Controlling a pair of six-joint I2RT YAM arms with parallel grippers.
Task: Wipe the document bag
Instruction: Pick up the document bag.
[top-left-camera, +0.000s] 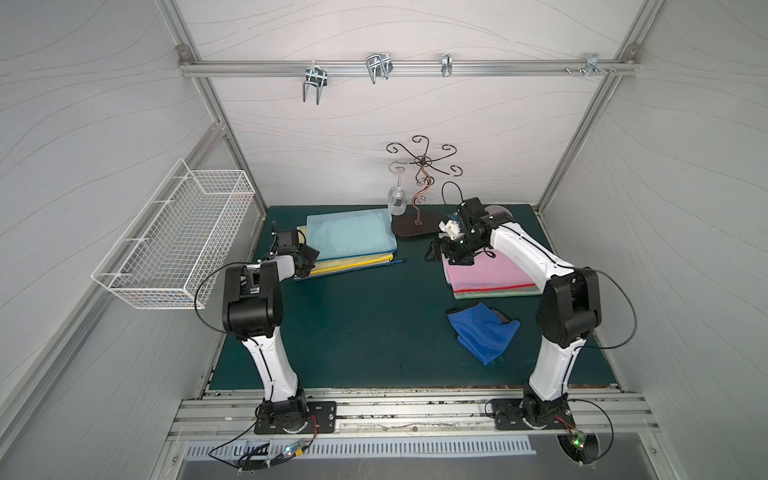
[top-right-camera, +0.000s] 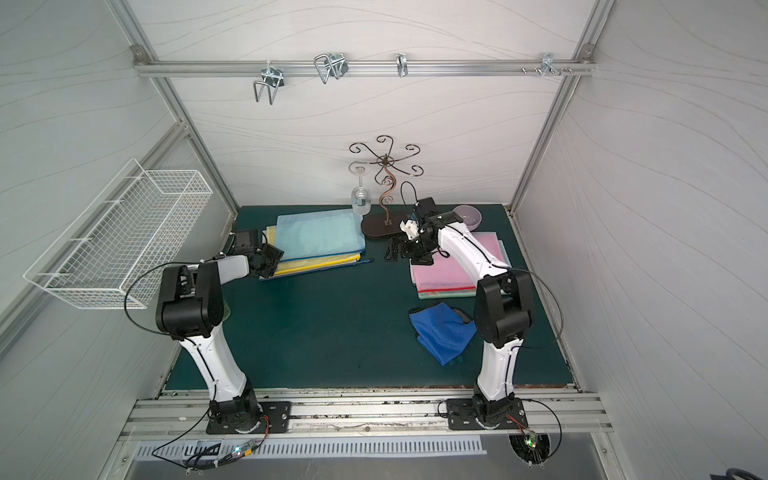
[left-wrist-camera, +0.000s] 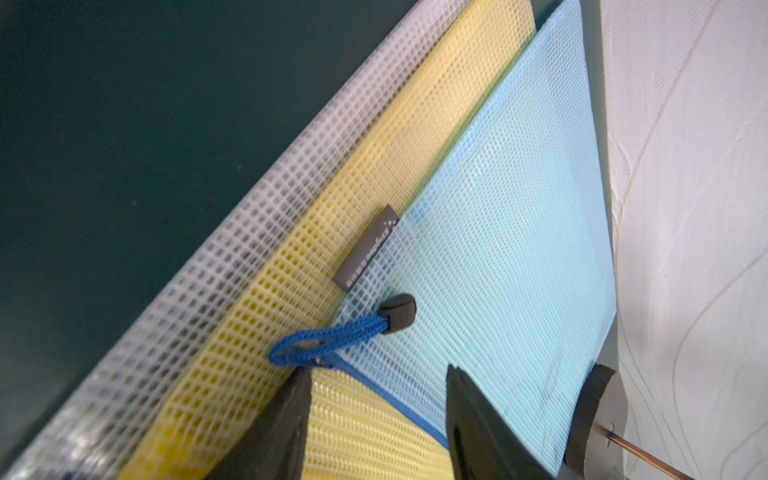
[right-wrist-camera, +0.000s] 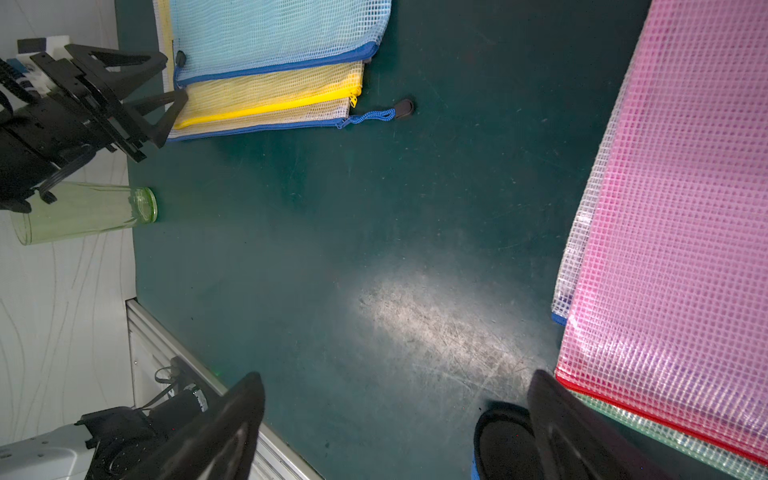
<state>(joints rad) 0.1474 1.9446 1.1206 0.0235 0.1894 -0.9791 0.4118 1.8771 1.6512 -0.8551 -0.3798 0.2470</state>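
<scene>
The only lettering that can be read stands on a small dark grey tag (left-wrist-camera: 368, 248) sewn into the left edge of the light blue mesh document bag (left-wrist-camera: 498, 249), which lies uppermost at the far left of the green mat (top-left-camera: 374, 324). The tag sticks out over the yellow bag (left-wrist-camera: 332, 199) beneath it, near the black pull tab (left-wrist-camera: 400, 312) on its blue cord. White print runs along the tag's length: a Latin brand word that looks like "Kingdee", then a short row of smaller characters too blurred to make out, with a few white dots at one end. In both top views the tag is too small to tell
</scene>
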